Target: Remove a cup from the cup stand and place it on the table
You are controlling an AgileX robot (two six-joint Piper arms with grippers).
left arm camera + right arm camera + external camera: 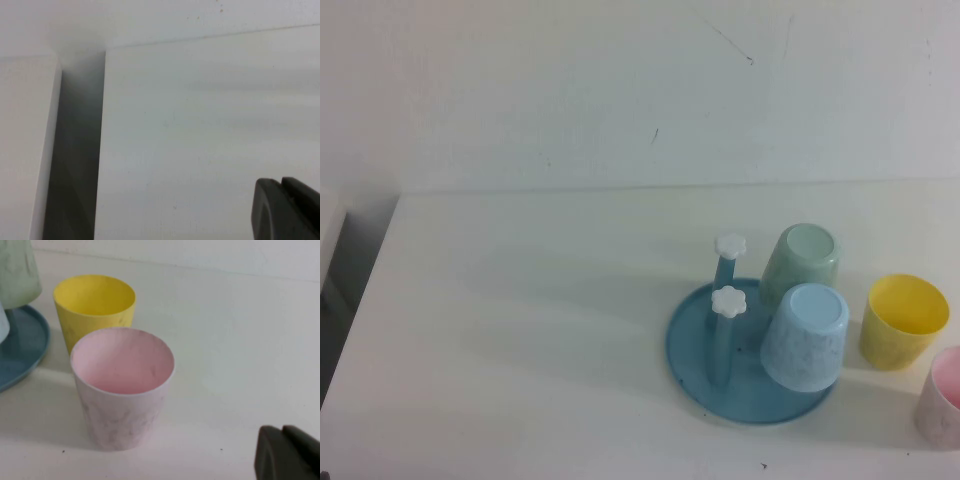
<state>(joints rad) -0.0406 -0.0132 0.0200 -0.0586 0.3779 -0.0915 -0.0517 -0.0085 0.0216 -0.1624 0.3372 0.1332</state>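
Waiting to start: the cup [805, 337] sits upturned on the cup stand [692, 358], lower right, a yellow cup and a pink cup on the desk [520, 330]. My left jaws [287, 210] and right jaws [287, 455] are shut.

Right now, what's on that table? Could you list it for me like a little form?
cup stand: teal cup stand with two bare white-capped pegs
on stand: light blue cup and pale green cup, both upside down
on table: yellow cup and pink cup, upright, beside the stand on the white table
left gripper: over bare table near its edge
right gripper: near the pink cup
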